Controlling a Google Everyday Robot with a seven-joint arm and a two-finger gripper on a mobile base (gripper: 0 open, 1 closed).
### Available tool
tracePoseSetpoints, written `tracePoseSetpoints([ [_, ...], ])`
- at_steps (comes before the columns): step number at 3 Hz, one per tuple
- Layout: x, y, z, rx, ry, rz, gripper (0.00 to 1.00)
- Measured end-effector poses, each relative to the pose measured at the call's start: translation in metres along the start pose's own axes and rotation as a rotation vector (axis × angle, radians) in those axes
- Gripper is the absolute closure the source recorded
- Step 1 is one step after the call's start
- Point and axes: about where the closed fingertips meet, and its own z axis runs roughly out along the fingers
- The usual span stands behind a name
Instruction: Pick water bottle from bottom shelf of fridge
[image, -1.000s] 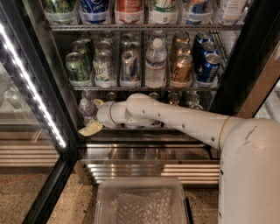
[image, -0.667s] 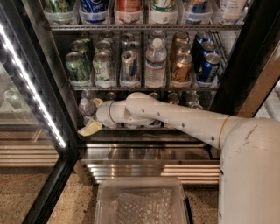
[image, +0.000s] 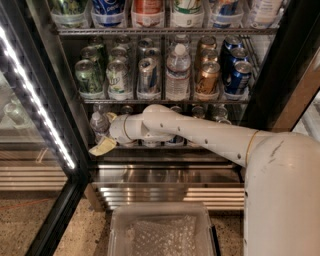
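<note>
The fridge (image: 60, 90) stands open in front of me, its door swung to the left. The small clear water bottle (image: 98, 126) with a white cap stands at the left end of the bottom shelf (image: 160, 150). My white arm reaches in from the right along that shelf. My gripper (image: 106, 132) is right beside the bottle, on its right. Its yellowish fingers are spread, one (image: 102, 147) low in front of the bottle's base and one (image: 111, 116) up behind it near the cap. The bottle stands upright on the rack.
The rack above holds cans and a taller labelled water bottle (image: 178, 72). More cans stand behind my arm on the bottom shelf. The LED strip (image: 37, 107) runs down the left. A ribbed steel base (image: 165, 192) lies below, and a clear bin (image: 160, 232) sits on my base.
</note>
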Motion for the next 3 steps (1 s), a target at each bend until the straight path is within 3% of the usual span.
tracePoseSetpoints([
  [2,-0.0024,-0.0006,-0.0008,-0.001,0.001,0.000,0.54],
  [3,-0.0061,-0.0013,-0.0025,-0.001,0.001,0.000,0.51],
])
